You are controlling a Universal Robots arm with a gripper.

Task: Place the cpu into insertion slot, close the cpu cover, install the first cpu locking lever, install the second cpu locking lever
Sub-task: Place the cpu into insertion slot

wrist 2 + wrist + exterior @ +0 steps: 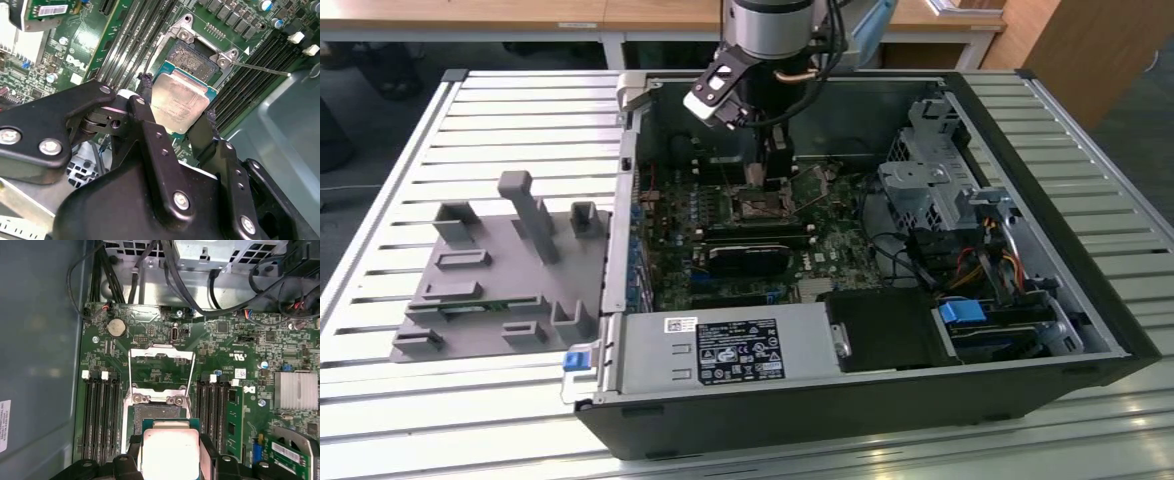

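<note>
One cpu [180, 102] pinched edgewise between the jaws; insertion slot [192, 55] lies bare just beyond its leading edge; cpu cover [161, 351] open.

You see the gripper [177, 101] is matt black w/ silver screws [181, 200]; the arm [771, 25] is grey metal w/ black cables [829, 40].

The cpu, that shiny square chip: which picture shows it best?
The second wrist view: the cpu shows nearly whole, held between the fingers. The first wrist view cuts part of it off. In the exterior view it is too small to tell.
</note>
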